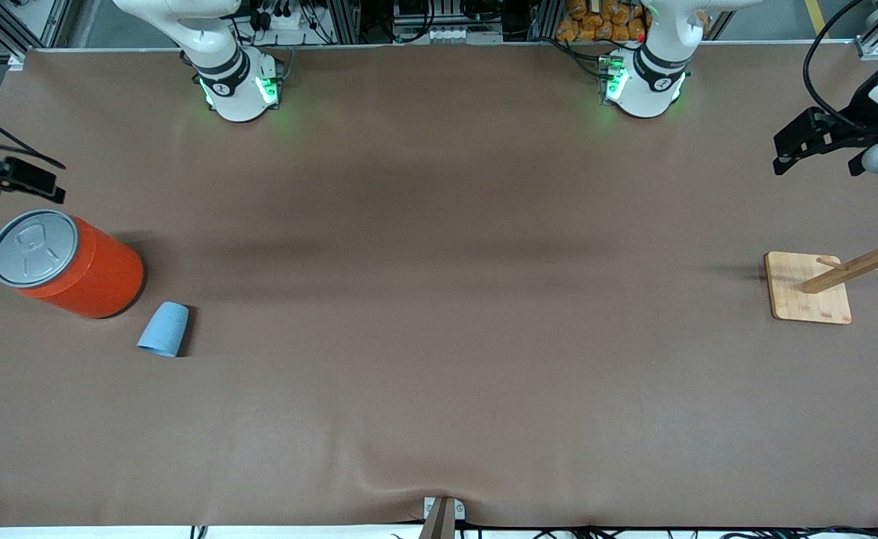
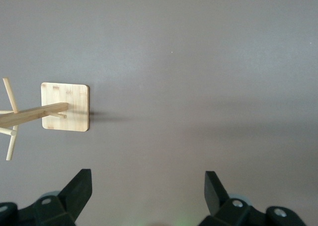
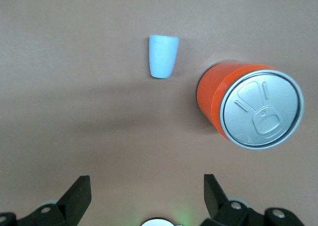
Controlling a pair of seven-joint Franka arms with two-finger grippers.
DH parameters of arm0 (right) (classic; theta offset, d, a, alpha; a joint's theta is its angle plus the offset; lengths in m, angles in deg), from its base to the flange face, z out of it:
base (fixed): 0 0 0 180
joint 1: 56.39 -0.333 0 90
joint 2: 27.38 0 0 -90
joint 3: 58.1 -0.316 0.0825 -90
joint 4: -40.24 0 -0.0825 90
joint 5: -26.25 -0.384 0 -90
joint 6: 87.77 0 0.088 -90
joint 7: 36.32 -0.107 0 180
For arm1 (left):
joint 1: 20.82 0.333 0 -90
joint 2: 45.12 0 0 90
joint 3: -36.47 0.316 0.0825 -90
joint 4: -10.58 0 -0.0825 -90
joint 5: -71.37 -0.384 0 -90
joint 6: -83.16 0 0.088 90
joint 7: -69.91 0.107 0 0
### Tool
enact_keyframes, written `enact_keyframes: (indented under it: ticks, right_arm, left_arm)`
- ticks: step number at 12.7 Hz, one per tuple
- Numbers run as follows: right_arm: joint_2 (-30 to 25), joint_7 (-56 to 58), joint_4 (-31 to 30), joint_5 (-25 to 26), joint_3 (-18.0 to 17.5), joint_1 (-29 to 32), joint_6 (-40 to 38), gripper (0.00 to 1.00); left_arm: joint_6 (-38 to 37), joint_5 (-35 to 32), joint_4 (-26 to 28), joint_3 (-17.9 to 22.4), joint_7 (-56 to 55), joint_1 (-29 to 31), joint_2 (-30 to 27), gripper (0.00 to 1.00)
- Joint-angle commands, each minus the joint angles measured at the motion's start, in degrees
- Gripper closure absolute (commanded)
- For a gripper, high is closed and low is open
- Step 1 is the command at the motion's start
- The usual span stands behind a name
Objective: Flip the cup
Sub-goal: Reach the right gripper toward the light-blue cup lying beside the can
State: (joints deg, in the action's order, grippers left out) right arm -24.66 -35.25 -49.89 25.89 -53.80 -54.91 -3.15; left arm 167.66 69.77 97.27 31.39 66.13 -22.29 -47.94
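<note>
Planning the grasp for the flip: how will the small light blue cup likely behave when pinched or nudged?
The small light blue tapered plastic cup looks light, so a nudge would probably slide or tip it. Its tapered matte wall may slip out of the fingers. On its side it would likely roll in an arc toward the large orange can.

One light blue cup (image 1: 165,329), one orange can (image 1: 68,263) with a grey lid, one wooden peg stand (image 1: 835,281), and two open-fingered grippers: left gripper (image 1: 820,142), right gripper (image 1: 12,180).
</note>
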Motion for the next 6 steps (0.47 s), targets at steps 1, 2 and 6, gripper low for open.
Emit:
enact_keyframes:
  ticks: [1,2,6]
  right_arm:
    - [-0.87,0.16,-8.02,0.01,-1.13,0.55,6.33,0.0]
    - [-0.52,0.16,-10.13,0.01,-1.13,-0.06,9.14,0.0]
    - [6.49,0.15,-16.21,0.01,-1.13,0.02,17.33,0.0]
  left_arm:
    - [-3.29,-0.06,-1.17,-1.07,0.0,0.33,-0.16,0.0]
    - [-3.29,0.02,-0.47,-1.07,-0.18,0.33,-0.86,0.0]
    - [-3.2,0.11,0.24,-1.16,-0.18,0.5,-1.39,0.0]
